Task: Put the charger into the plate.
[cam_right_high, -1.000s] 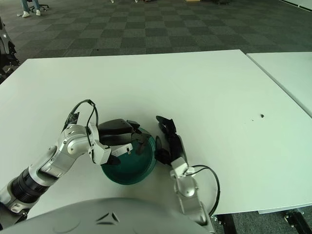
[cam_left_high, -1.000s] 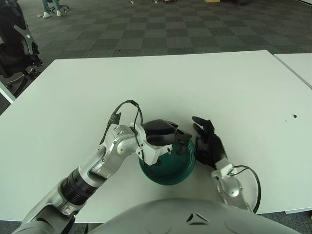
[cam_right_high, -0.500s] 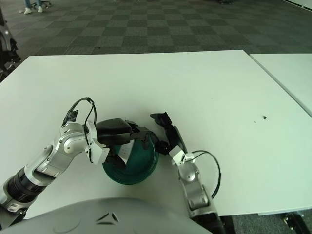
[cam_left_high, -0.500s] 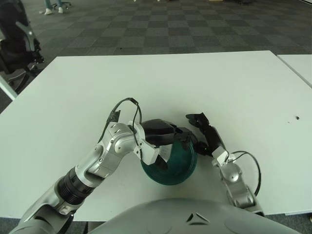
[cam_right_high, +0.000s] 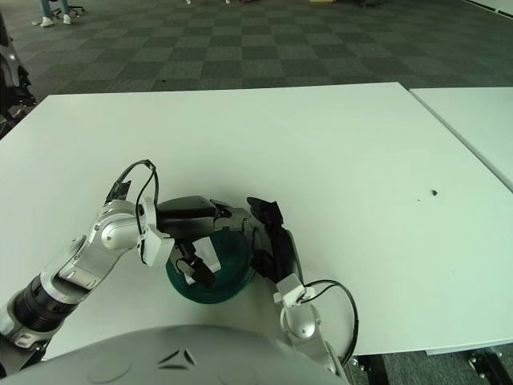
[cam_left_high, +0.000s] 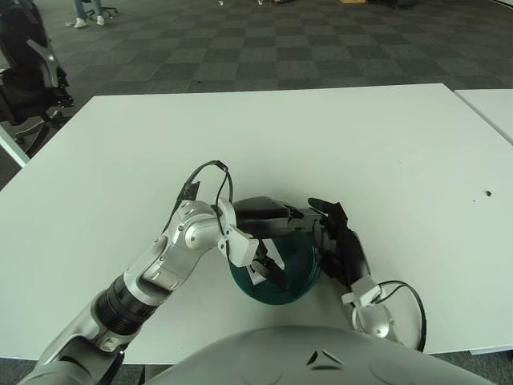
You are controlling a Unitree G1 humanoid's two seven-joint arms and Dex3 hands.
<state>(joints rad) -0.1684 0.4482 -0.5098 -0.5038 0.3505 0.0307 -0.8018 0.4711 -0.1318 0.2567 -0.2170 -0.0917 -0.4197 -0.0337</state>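
A dark green plate point(cam_left_high: 298, 273) sits near the table's front edge. My left hand point(cam_left_high: 268, 233) hovers over it, its upper fingers stretched across to the far rim and its thumb hanging down into the plate. The small white charger point(cam_left_high: 255, 275) lies low inside the plate next to the thumb; whether they touch is unclear. My right hand point(cam_left_high: 335, 245) rests against the plate's right rim with its fingers relaxed and holds nothing.
The white table point(cam_left_high: 385, 152) stretches away behind and to the right of the plate. A second table edge point(cam_left_high: 493, 100) shows at far right. A small dark speck point(cam_left_high: 488, 192) lies on the table at right. A dark chair point(cam_left_high: 24, 72) stands beyond the left edge.
The left hand's fingers have spread and the charger has dropped lower into the plate. The right hand has moved in against the plate's right rim.
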